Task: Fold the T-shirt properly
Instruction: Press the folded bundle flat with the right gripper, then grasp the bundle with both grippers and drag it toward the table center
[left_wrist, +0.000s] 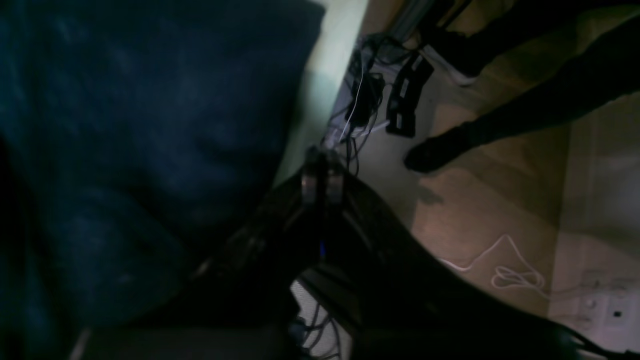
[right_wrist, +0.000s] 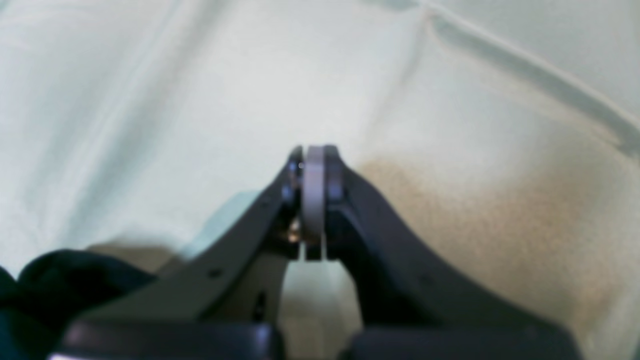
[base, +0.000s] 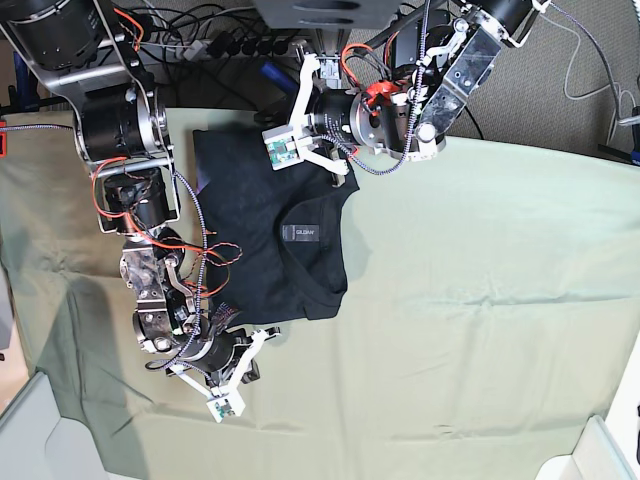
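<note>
While the black T-shirt (base: 270, 225) lies partly folded on the pale green cloth sheet (base: 480, 300) that covers the desk, both arms are at its edges. The garment sits toward the back left of the base view, its neck label (base: 305, 233) facing up near the folded right edge.

The right tool (right_wrist: 314, 200) is at the shirt's near corner; its fingers are pressed together with nothing between them, and a dark bunch of shirt fabric shows just beside it (lower left of the right wrist view).

The left tool (left_wrist: 320, 182) is at the shirt's far edge, near the desk's back. Its fingertips appear closed against each other, though the left wrist view is dark and blurred. Cables (left_wrist: 362, 107) lie on the floor beyond the desk edge.
</note>
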